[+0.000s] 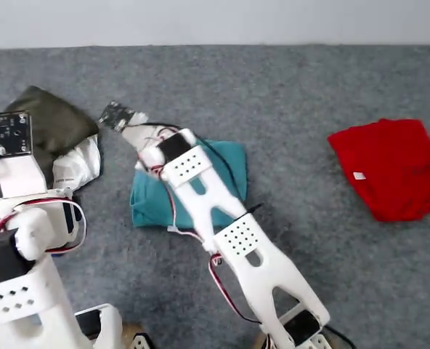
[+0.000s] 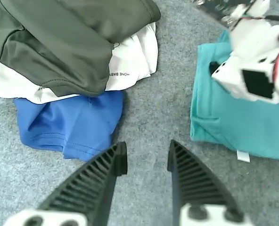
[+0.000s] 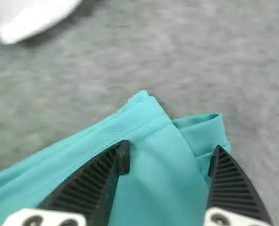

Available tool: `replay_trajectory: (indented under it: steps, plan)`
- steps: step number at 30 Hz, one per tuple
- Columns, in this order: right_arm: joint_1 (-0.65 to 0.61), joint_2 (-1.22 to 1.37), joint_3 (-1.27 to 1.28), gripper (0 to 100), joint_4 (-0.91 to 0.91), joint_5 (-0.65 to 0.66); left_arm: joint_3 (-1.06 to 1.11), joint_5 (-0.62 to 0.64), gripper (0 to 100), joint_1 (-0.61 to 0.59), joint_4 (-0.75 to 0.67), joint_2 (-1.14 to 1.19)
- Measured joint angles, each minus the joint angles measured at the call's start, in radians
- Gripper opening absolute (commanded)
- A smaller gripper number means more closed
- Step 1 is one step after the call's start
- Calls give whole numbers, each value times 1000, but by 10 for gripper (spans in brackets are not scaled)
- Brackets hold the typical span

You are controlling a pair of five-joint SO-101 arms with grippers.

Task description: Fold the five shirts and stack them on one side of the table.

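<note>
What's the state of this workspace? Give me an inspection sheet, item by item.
Surface: grey carpet-like table cover.
Job's things: olive shirt atop white shirt atop blue shirt, one stack; folded teal shirt mid-table; red shirt lying apart.
Clutter: nothing seen.
Grippers: left gripper open over bare cover; right gripper open, straddling the teal shirt's corner.
Cables: red, black and white wires along the right arm.
Surroundings: pale wall behind.
</note>
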Motion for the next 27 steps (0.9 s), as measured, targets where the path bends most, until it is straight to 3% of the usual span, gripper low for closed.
replay_trajectory:
  steps: [7, 15, 22, 27]
  plan:
    - [109, 0, 0, 277, -34, 0, 0, 0, 152, 0, 0, 0]
    - [140, -38, 0, 277, -8, 0, 0, 0, 152, 0, 0, 0]
    - [180, -261, 0, 277, 212, 2, 0, 0, 152, 0, 0, 0]
    - [313, -391, 0, 277, 390, -5, 26, 0, 156, 0, 0, 0]
